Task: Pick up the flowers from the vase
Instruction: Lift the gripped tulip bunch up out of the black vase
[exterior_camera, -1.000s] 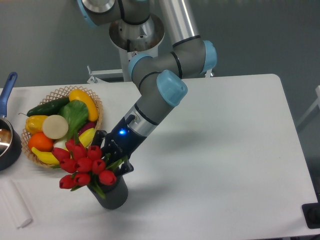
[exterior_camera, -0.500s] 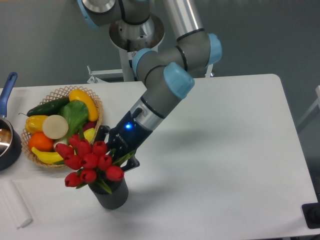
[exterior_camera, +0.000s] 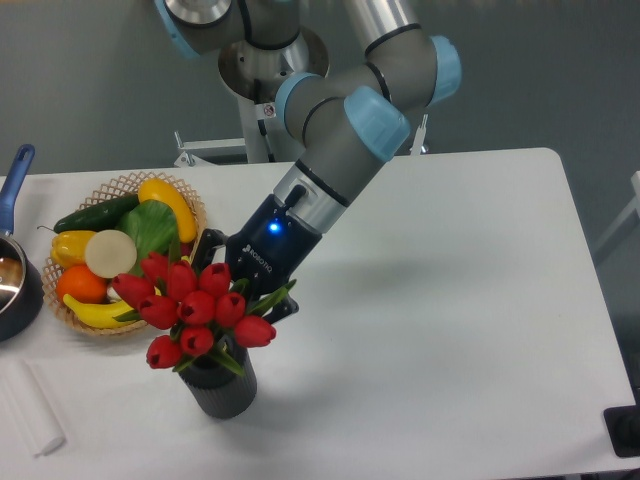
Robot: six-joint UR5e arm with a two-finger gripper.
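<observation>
The flowers (exterior_camera: pixel 195 308), a bunch of red tulips with green leaves, stand raised above the vase (exterior_camera: pixel 222 388), a dark grey ribbed cylinder near the table's front left. Only their lower stems still reach into the vase's mouth. My gripper (exterior_camera: pixel 243 298) comes in from the upper right and is shut on the flowers, its black fingers clasping the leaves and stems just behind the buds. The fingertips themselves are largely hidden by the foliage.
A wicker basket (exterior_camera: pixel 190 203) of fruit and vegetables sits just left of the flowers. A dark pan with a blue handle (exterior_camera: pixel 14 180) is at the left edge. A white block (exterior_camera: pixel 30 410) lies front left. The white table (exterior_camera: pixel 450 300) extends right.
The gripper has risen and shifted up and to the right with the flowers in it, drawing the bunch partly out of the vase. The vase has stayed in place.
</observation>
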